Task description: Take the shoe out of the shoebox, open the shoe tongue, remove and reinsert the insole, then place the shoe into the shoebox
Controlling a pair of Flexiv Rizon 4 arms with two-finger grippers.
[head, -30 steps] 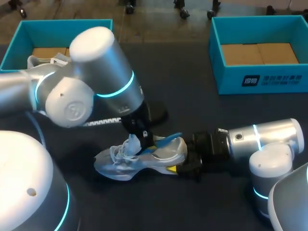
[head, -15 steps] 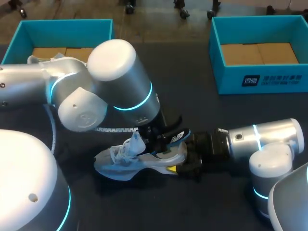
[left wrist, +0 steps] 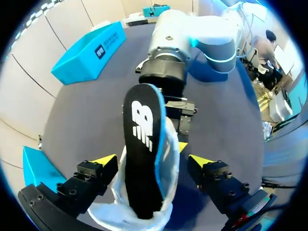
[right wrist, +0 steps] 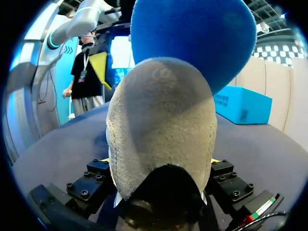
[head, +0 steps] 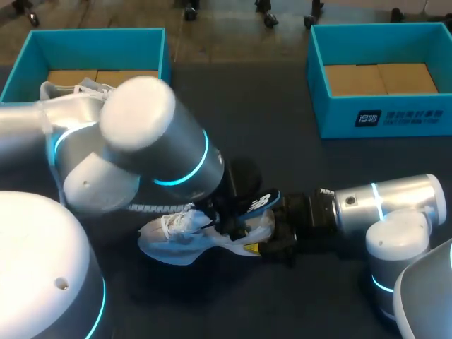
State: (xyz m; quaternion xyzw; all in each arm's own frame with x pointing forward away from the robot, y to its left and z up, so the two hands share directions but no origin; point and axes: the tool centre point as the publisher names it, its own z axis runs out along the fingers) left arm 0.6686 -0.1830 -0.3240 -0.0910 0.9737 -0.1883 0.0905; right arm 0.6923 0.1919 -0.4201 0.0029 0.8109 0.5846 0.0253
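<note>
the shoe (head: 171, 241) lies on its sole on the surface (head: 282, 162). its heel sits between the fingers of my right pincer (right wrist: 159, 161), which clamps it from both sides. the insole (left wrist: 142, 139) stands half out of the shoe's mouth, tilted up over the heel. it rises between the fingers of my left pincer (left wrist: 153, 161), which is spread wide, one tip on either side of the shoe and neither pressing it as far as i can see.

i judge the shoe light, with a soft upper that gives under a squeeze. the heel cup looks stiffer, so that is the sound place to hold it. the insole looks thin and floppy. pinched at one corner it would likely bend and drag, so i would take it flat across both faces at the raised end, near my left tips. its cloth face should not slip. a box (head: 385, 116) stands well apart from both pincers.
</note>
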